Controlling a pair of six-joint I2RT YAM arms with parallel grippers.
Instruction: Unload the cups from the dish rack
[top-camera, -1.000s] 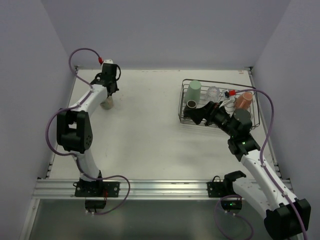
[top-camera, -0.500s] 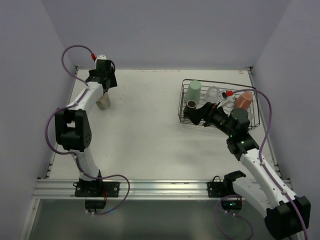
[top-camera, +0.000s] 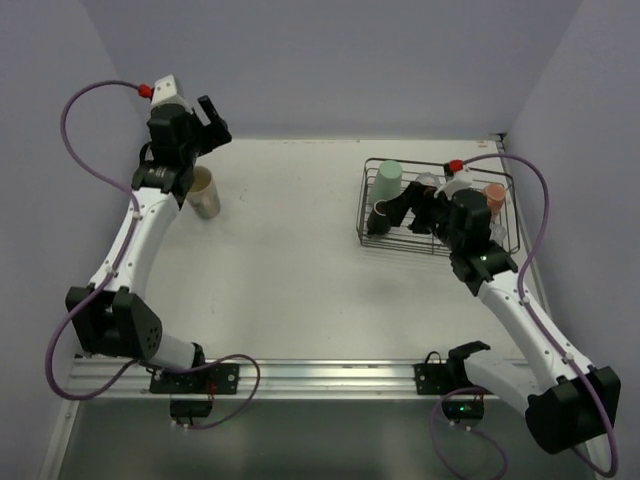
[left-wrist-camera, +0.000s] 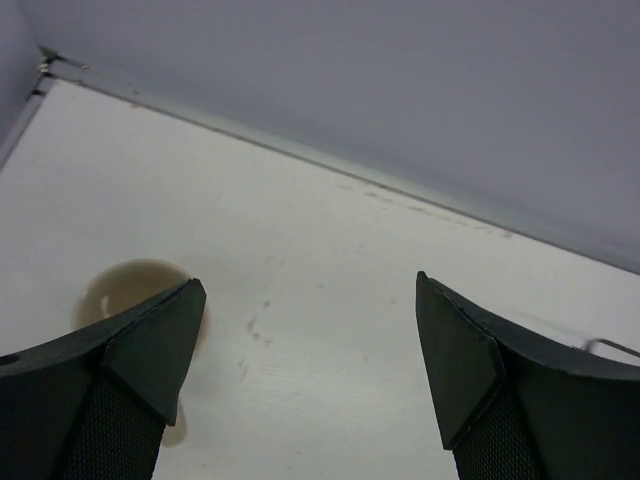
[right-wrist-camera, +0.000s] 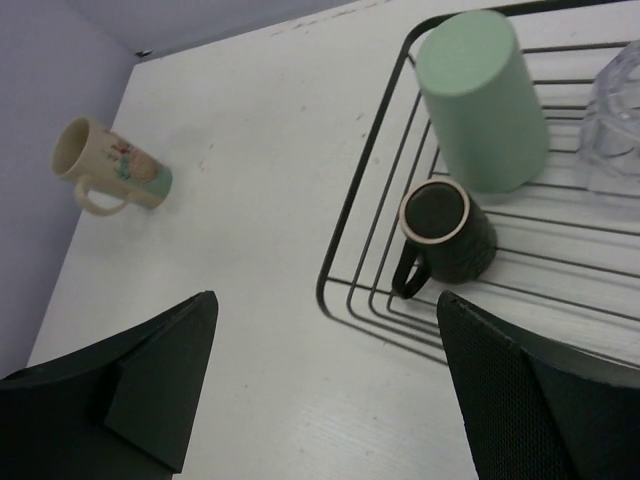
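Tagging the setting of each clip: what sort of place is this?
Probably a lab test booth, not a kitchen: plain walls box in a white table, and two arms are bolted to a metal rail.

Your left gripper (left-wrist-camera: 305, 288) hangs over the table (left-wrist-camera: 320, 230), jaws spread wide.
Only bare tabletop lies between the fingers (left-wrist-camera: 130, 390). At 8 o'clock a cream cup (left-wrist-camera: 125, 283) shows its mouth, half hidden behind the finger there. The wall (left-wrist-camera: 400, 80) fills 12 o'clock, and a bit of wire (left-wrist-camera: 605, 346) pokes in at 4 o'clock.
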